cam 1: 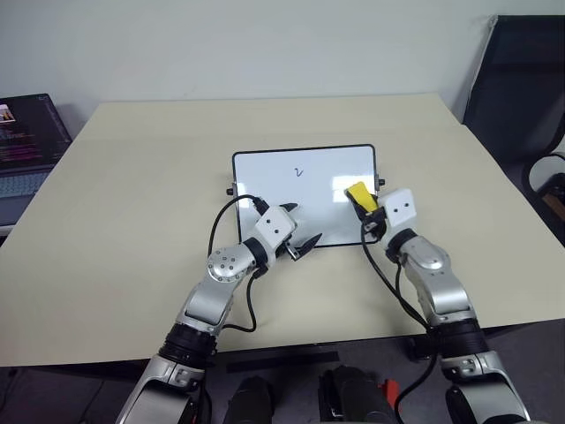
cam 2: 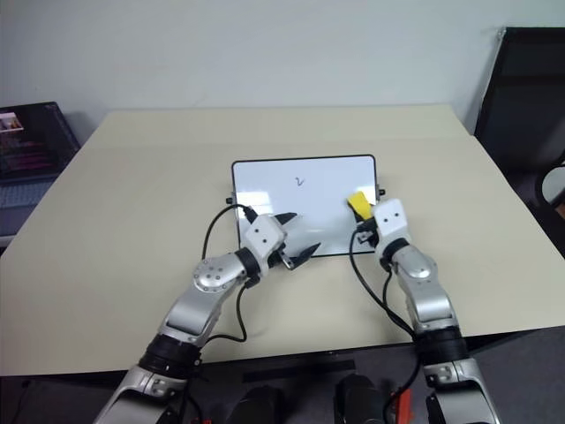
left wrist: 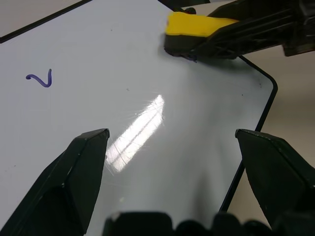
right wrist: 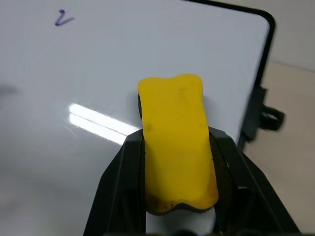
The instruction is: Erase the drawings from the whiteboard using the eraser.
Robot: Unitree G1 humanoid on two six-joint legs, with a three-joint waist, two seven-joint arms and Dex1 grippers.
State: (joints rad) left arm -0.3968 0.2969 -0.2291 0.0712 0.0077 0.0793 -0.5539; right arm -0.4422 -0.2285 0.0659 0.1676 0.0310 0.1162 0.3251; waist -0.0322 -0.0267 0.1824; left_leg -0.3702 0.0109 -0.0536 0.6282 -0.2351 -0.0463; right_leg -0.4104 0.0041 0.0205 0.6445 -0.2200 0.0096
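The whiteboard [cam 1: 291,196] lies flat in the middle of the table. One small dark drawing [cam 1: 299,171] sits near its far edge, and it is also in the left wrist view [left wrist: 40,78]. My right gripper [cam 1: 364,206] is shut on the yellow eraser [cam 1: 358,193], which presses on the board's right part. A trace of dark ink [left wrist: 190,58] peeks out from under the eraser [left wrist: 197,24]. My left gripper [cam 1: 304,225] is open with nothing between its fingers, low over the board's near edge.
The beige table [cam 1: 132,177] spreads wide around the board. An open laptop [cam 1: 26,146] stands at the far left edge. A dark chair [cam 1: 521,88] is beyond the table's right side. Small black knobs [cam 1: 380,183] stick out from the board's sides.
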